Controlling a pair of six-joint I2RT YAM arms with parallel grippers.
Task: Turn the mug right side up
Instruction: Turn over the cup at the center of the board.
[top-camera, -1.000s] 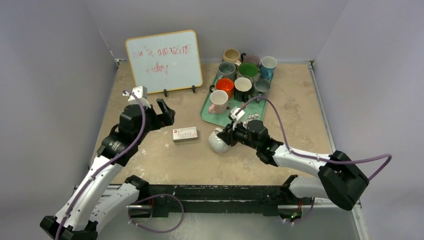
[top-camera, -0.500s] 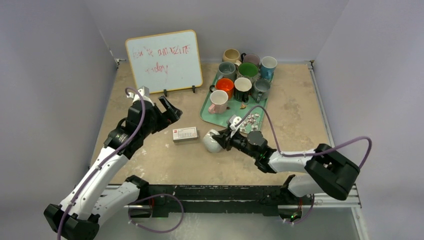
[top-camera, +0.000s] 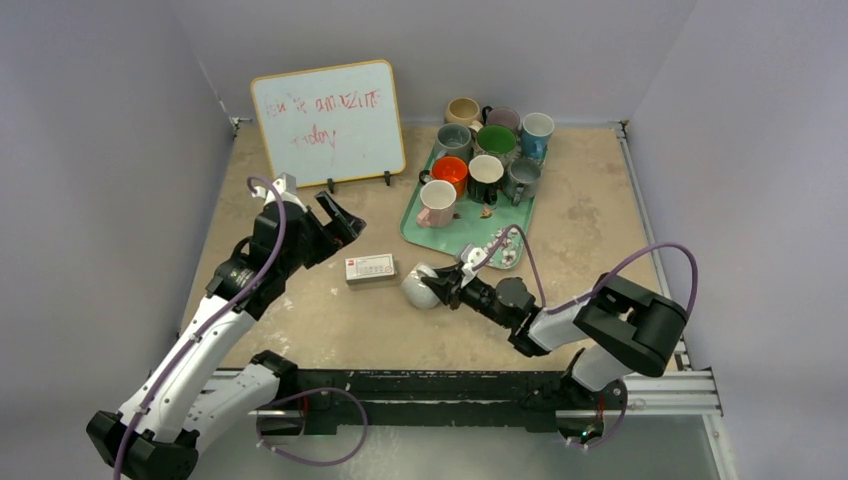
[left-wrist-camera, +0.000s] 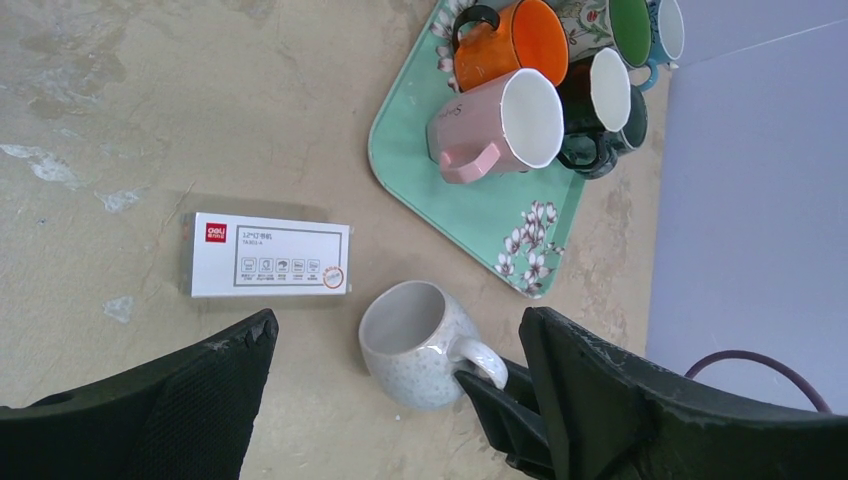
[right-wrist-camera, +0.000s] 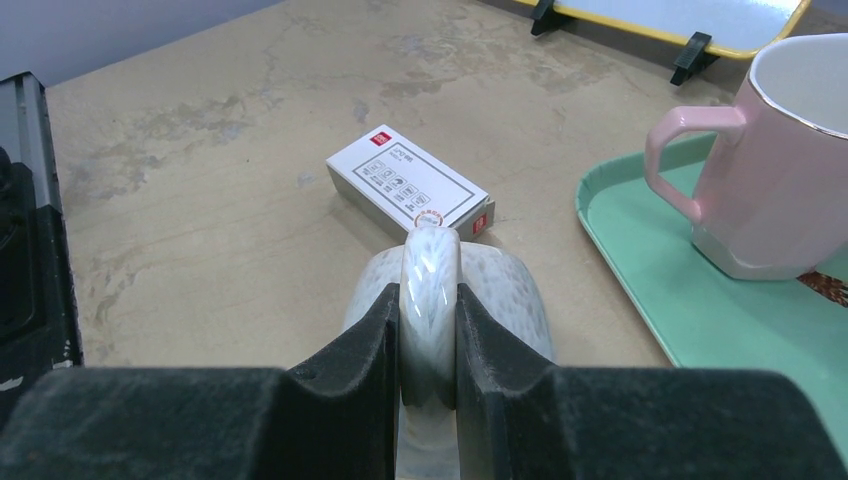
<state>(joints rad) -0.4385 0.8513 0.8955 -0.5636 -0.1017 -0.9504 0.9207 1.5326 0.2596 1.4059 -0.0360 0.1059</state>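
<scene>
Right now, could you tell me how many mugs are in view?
10. Nine cluster at the green tray: beige, purple, blue, grey, green, orange, black, charcoal, pink. One speckled mug is beside the box, handle in the right end effector. Others may be hidden.

White arm links (top-camera: 190, 350), black joints (top-camera: 640, 325), looping purple cables (top-camera: 660, 246), black textured jaws

top view | whiteboard (top-camera: 328, 122) upper left of centre, at rear of table (top-camera: 585, 235) | tray (top-camera: 462, 222) right of whiteboard, cluster of mugs (top-camera: 486, 165) on its upper part | box (top-camera: 370, 268) mid-frame, below whiteboard | lone mug (top-camera: 418, 287) on table just right of box, below tray's lower-left corner
</scene>
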